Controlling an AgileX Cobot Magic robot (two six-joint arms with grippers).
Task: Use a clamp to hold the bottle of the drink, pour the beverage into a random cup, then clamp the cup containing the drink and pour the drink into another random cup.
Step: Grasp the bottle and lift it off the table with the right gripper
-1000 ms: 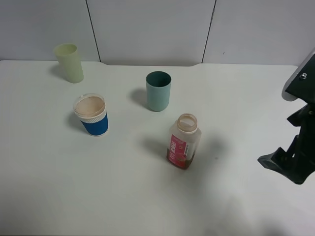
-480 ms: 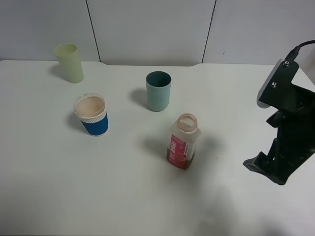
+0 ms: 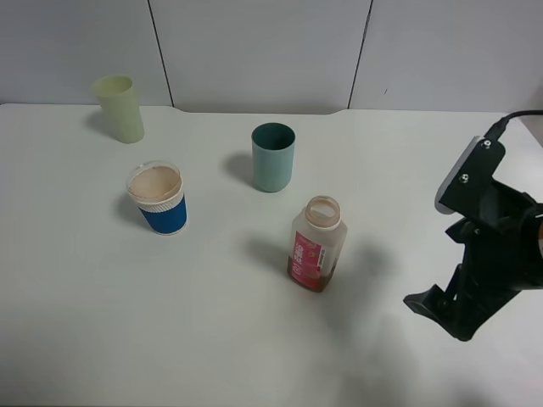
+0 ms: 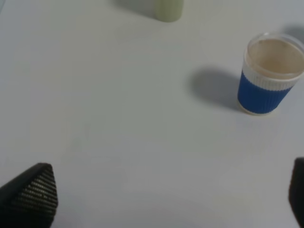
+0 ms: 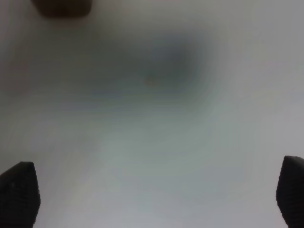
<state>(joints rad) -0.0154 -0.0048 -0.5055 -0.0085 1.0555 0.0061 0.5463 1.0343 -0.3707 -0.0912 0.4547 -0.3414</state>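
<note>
The bottle of the drink stands upright near the table's middle, whitish with a pink-red label and an uncapped beige neck. The teal cup stands behind it. To the bottle's right my right gripper, the clamp, hovers open, well apart from it. In the right wrist view its fingertips stand wide apart over blurred bare table, and a dark blob at the picture's edge may be the bottle's base. My left gripper is open with nothing between its fingers, and it does not show in the high view.
A blue paper cup with a white rim stands left of the teal cup and also shows as the blue cup ahead of the left gripper. A pale yellow-green tumbler stands at the back left. The white table ends at a grey wall.
My right arm has moved leftward and lower into the high view, closer to the bottle. The bottle and cups have not moved.
</note>
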